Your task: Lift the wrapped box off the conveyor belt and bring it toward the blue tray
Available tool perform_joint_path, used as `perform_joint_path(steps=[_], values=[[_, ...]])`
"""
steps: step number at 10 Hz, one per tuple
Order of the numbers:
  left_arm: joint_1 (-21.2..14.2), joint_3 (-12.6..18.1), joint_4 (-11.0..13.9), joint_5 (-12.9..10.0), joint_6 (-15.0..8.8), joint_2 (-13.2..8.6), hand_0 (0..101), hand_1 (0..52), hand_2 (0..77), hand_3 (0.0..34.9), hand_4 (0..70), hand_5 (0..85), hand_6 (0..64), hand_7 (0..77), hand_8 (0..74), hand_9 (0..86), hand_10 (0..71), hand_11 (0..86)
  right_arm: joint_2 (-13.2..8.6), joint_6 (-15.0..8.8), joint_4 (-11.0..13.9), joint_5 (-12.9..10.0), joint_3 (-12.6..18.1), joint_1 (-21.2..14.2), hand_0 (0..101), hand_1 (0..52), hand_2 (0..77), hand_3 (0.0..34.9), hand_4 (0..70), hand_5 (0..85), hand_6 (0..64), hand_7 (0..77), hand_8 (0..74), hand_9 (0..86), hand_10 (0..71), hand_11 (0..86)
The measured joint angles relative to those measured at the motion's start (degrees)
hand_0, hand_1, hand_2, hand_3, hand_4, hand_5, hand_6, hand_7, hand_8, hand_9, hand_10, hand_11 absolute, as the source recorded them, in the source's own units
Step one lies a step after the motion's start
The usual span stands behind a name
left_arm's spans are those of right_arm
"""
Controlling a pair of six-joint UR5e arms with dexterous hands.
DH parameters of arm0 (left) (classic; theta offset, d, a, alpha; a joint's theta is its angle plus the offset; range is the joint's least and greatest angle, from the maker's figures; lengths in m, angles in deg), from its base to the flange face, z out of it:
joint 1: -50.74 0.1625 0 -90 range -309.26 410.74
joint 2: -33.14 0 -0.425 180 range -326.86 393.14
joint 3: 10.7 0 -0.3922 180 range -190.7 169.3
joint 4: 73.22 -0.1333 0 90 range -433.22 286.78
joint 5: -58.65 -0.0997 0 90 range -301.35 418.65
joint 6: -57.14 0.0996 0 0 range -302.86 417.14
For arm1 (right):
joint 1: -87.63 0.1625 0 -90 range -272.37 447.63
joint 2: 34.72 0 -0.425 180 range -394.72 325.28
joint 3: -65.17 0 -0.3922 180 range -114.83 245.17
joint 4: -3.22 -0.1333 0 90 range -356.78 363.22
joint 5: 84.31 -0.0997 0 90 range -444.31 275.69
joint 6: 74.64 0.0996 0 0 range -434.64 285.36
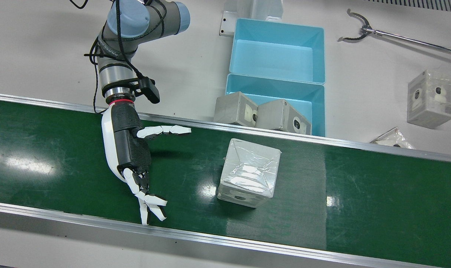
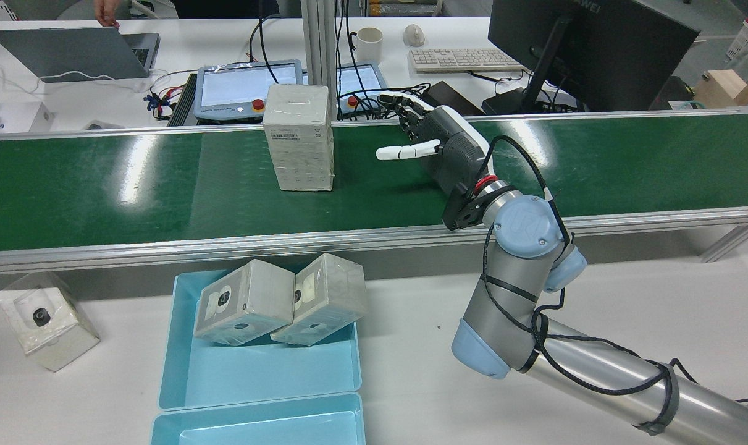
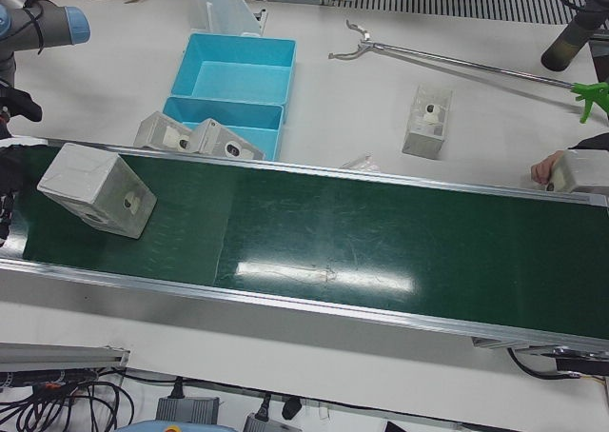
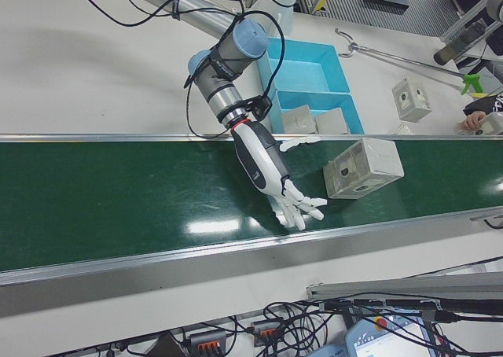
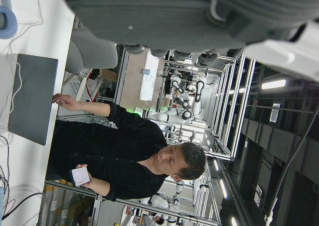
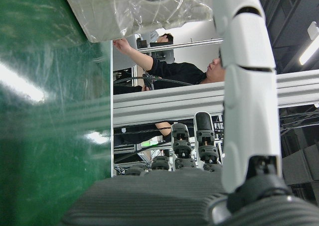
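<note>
Right robot hand [image 1: 130, 149] is over the conveyor belt [image 1: 61, 156], released, fingers [image 1: 151, 204] spread, holding nothing, thumb stuck out toward the wrapped box [image 1: 249, 173]. Wrapped box stands on the belt, apart from my robot hand, clear green belt between them. In the rear view the box [image 2: 299, 136] stands upright on the belt with my robot hand [image 2: 438, 145] beside it at about its height, not touching. Blue tray [image 1: 314, 108] sits on the table just off the belt's robot-side rail, near the box, already carrying two wrapped boxes [image 1: 262, 113] leaning on its wall nearest the belt. Second blue tray [image 1: 277, 52] behind it, empty.

Left robot hand: only a dark strip at the left edge of the left-front view that might be it, and its own camera shows the underside of the palm with the fingertips and thumb past its edge; it is open, raised and empty.

Step in hand: reach and grasp. To do it well I'd judge: keep fingers wide, slide in from the side, thumb on one face and fingers on the opposite face, low enough not to tip it. Plastic wrap looks slick and loose, so squeeze on the flat faces, not the folded film on top. Lift clear of the rail before heading to the tray.
</note>
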Motion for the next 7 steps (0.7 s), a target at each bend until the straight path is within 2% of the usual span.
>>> perform_joint_path(steps=[7], values=[[0.0,0.0,0.0,0.0,0.0,0.0,0,0.0,1.1,0.0,0.0,1.1,0.5,0.0,0.5,0.0,0.5,0.5,0.03,-0.06,-0.01,0.01,-0.14,-0.09,49,18.0,12.5,0.0,8.7,25.6,5.5,6.5,1.1,4.4,0.0,0.5]])
